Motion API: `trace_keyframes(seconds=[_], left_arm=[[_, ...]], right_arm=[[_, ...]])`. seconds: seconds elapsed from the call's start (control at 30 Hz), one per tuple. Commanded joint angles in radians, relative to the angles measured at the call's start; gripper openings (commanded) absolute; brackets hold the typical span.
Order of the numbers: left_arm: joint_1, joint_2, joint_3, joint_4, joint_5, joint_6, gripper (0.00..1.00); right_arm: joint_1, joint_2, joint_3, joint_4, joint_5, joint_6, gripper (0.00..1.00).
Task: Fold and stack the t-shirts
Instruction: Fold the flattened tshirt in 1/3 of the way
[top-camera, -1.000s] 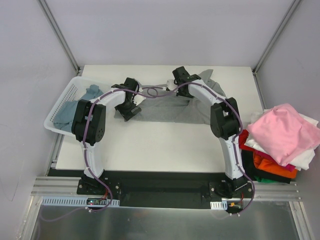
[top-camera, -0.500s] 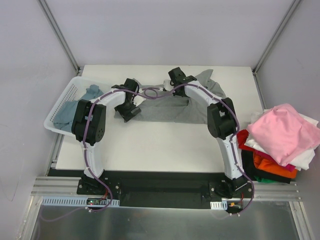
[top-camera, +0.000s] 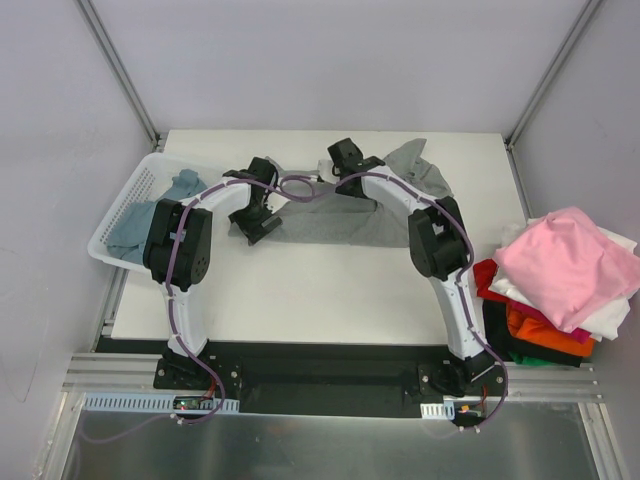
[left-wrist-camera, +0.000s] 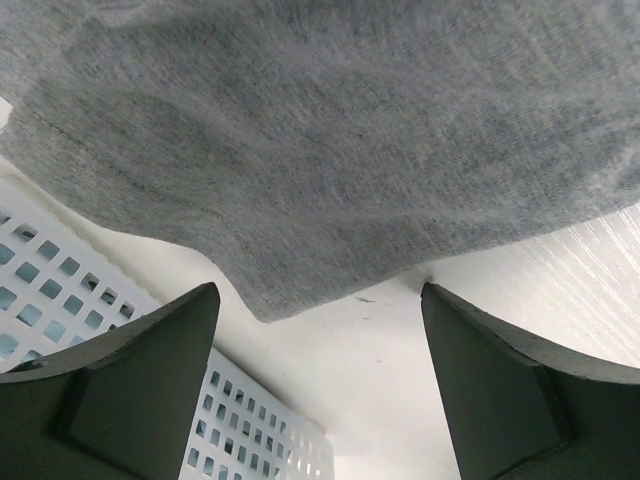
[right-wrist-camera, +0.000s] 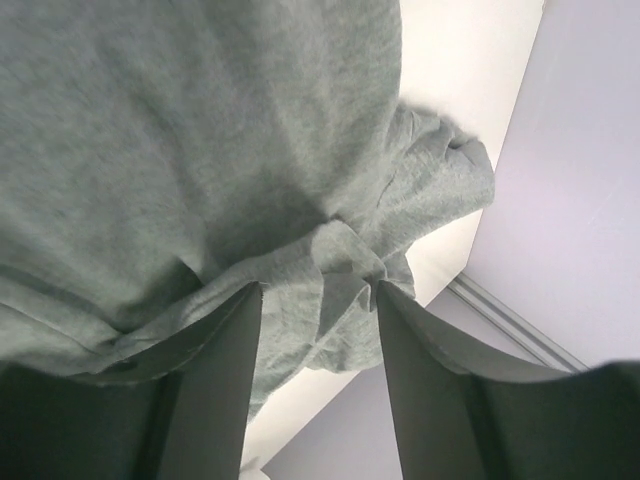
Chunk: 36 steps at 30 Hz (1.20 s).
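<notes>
The left arm (top-camera: 188, 318) and right arm (top-camera: 466, 318) are slim white shells joined by bulky black joint housings (top-camera: 178, 245), with thin purple cables (top-camera: 168, 300) strung alongside, black base mounts (top-camera: 180, 374), and matte dark-grey wedge-shaped fingers (left-wrist-camera: 120, 400).

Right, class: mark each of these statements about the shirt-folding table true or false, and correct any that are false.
1. The grey t-shirt lies on the table between the two arms. True.
2. The blue-teal t-shirt sits in the white basket. True.
3. An orange shirt tops the pile on the right. False: the pink t-shirt lies on top.
4. The left claw is shut on grey cloth. False: it is open, with nothing between its fingers.
</notes>
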Motion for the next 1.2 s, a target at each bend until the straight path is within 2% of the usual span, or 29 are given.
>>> trace_keyframes(seconds=[0.0, 0.6, 1.17], left_arm=[[0.000, -0.046, -0.008, -0.007, 0.019, -0.011, 0.82], [0.000, -0.075, -0.022, -0.009, 0.018, -0.010, 0.82], [0.000, -0.055, -0.025, -0.001, 0.024, -0.014, 0.82]], right_arm=[[0.038, -0.071, -0.025, 0.051, 0.010, 0.028, 0.54], [0.009, -0.217, -0.179, 0.095, 0.055, 0.065, 0.57], [-0.120, -0.145, -0.205, 0.092, 0.028, 0.058, 0.57]])
